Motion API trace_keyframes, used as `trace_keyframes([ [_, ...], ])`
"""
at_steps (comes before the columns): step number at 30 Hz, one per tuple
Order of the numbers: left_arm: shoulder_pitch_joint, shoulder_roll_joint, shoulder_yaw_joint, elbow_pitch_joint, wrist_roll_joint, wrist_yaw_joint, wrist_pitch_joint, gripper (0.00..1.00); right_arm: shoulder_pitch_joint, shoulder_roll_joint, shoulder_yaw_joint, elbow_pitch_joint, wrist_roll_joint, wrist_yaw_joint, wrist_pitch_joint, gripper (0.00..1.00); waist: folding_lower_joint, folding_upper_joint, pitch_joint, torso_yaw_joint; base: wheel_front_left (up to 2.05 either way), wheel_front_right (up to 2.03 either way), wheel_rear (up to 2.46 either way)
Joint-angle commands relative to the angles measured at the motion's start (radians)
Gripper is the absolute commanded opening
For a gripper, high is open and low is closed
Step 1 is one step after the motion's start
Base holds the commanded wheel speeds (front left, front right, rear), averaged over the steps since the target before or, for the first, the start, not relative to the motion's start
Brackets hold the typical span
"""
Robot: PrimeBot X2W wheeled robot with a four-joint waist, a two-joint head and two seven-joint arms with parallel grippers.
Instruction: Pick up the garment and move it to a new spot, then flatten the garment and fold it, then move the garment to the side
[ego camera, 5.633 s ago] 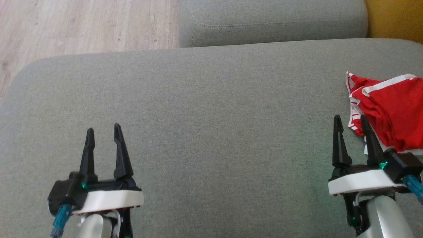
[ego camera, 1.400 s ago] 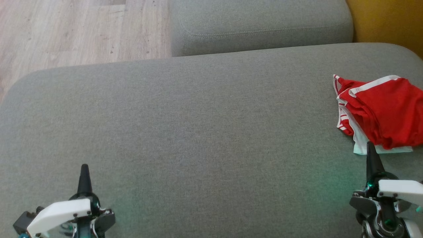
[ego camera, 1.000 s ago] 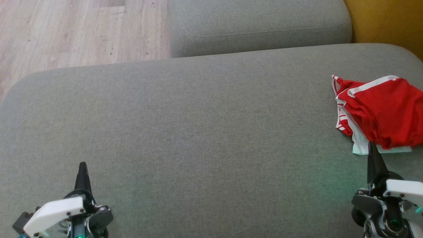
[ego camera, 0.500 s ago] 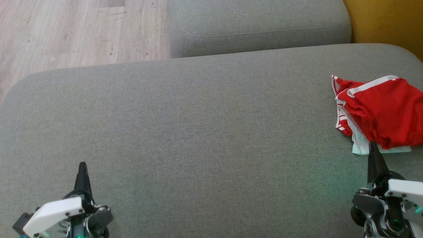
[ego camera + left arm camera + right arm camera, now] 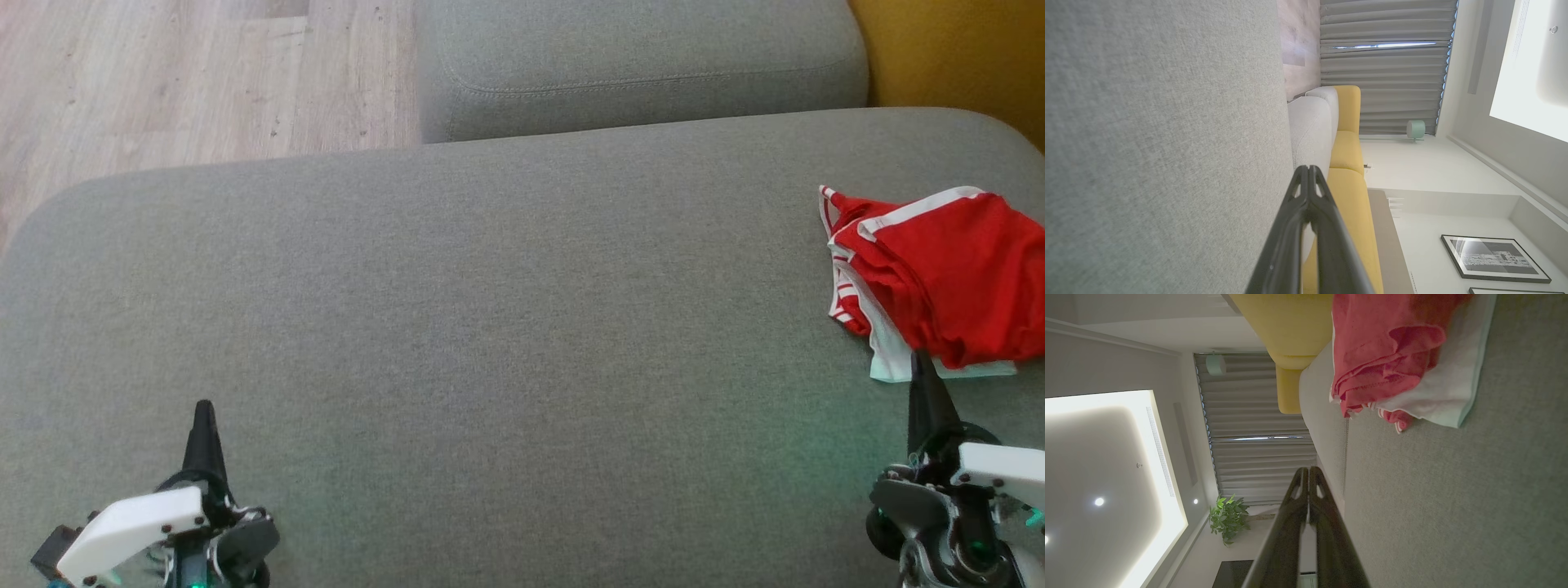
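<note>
Open grey cushion (image 5: 490,310) across the middle, red garment (image 5: 939,269) bunched (far right edge)

Grey sofa (image 5: 490,327) on pale wood floor (image 5: 163,82); grey curtains (image 5: 1384,81) beyond.

Left gripper (image 5: 202,412) and right gripper (image 5: 919,363) closed, empty, seemingly rolled sideways, pointing forward.

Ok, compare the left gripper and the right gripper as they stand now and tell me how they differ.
The left gripper is over bare grey cushion, far from the red garment; the right gripper points at the garment's white edge, close by it. In the head view the left gripper's white housing tilts up rightward, the right gripper's down rightward. Both have jaws shut, holding nothing.
</note>
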Motion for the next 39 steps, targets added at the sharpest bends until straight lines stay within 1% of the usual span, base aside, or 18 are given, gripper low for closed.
trace_keyframes([
  [1, -0.051, 0.009, 0.041, -0.028, -0.007, -0.007, 0.006, 0.0, -0.055, -0.006, 0.02, -0.038, 0.007, 0.008, 0.006, 0.0, 0.0, 0.0, 0.0, 0.0, 0.0, 0.0, 0.0],
  [39, -0.051, 0.008, 0.043, -0.028, -0.005, -0.007, 0.007, 0.0, -0.055, -0.006, 0.02, -0.038, 0.007, 0.008, 0.006, 0.0, 0.0, 0.0, 0.0, 0.0, 0.0, 0.0, 0.0],
])
